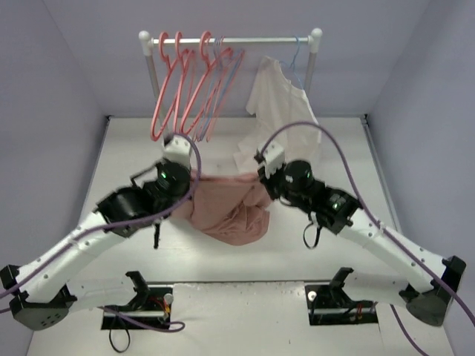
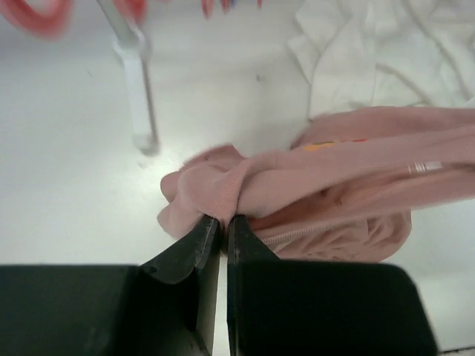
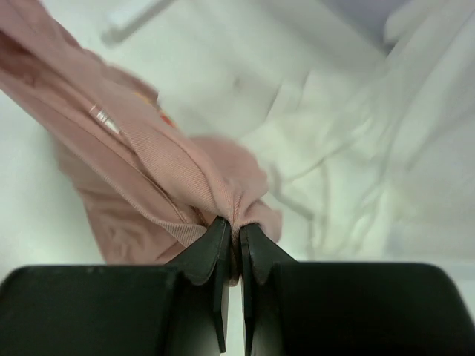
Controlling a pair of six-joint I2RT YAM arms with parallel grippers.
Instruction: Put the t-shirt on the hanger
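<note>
The salmon-pink t-shirt [image 1: 230,208] hangs bunched between my two grippers above the middle of the table. My left gripper [image 1: 194,176] is shut on its left end, seen in the left wrist view [image 2: 221,219] with cloth [image 2: 312,185] stretching right. My right gripper [image 1: 261,176] is shut on its right end, seen in the right wrist view [image 3: 237,226] with cloth [image 3: 141,156] stretching left. Several coral-pink hangers [image 1: 174,89] hang on the rail at the back left, above and behind my left gripper. None is held.
A white rail [image 1: 230,41] on two posts spans the back. A white shirt [image 1: 278,96] hangs from a pale blue hanger [image 1: 297,55] at its right end and drapes to the table. A lavender hanger [image 1: 226,78] hangs among the coral ones.
</note>
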